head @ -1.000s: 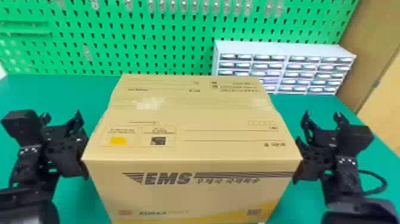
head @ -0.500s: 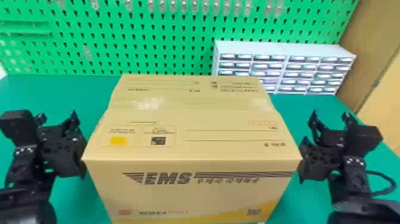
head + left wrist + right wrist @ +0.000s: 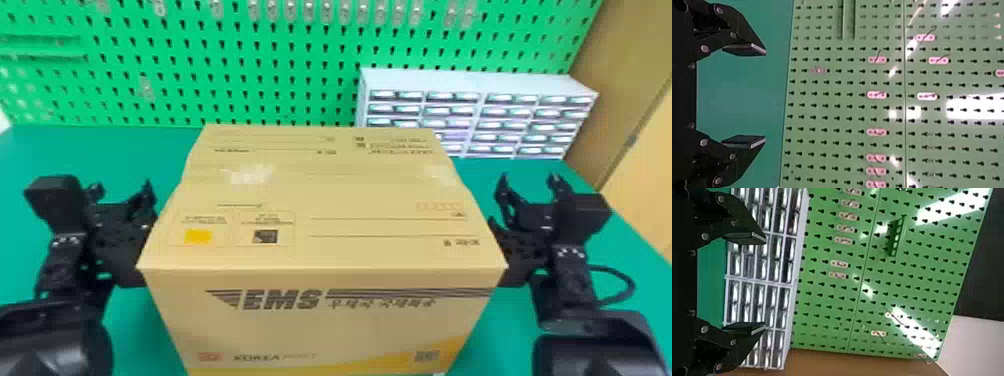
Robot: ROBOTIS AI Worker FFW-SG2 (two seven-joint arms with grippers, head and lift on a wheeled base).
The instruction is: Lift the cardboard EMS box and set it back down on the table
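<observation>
The cardboard EMS box (image 3: 320,200) stands upright on the green table (image 3: 45,150), its printed front toward me. My left gripper (image 3: 120,187) is beside the box's left side, fingers pointing toward the back. On the opposite side is my right gripper (image 3: 531,182), also pointing to the back. The inner side of each gripper is close against the box; whether they touch it I cannot tell. In the left wrist view, the left gripper (image 3: 765,96) has its fingers wide apart with nothing between them. The right wrist view has the right gripper (image 3: 765,283) spread likewise, holding nothing.
A white drawer cabinet (image 3: 480,82) stands at the back right, behind the box. The green pegboard (image 3: 280,95) rises along the table's back edge. To the right of the table is a wooden panel (image 3: 645,190). A black cable (image 3: 631,282) loops beside the right arm.
Both arms first moved a little outward from the box, then the right one came back in toward it, and the left also shifted inward. The box has stayed in place.
</observation>
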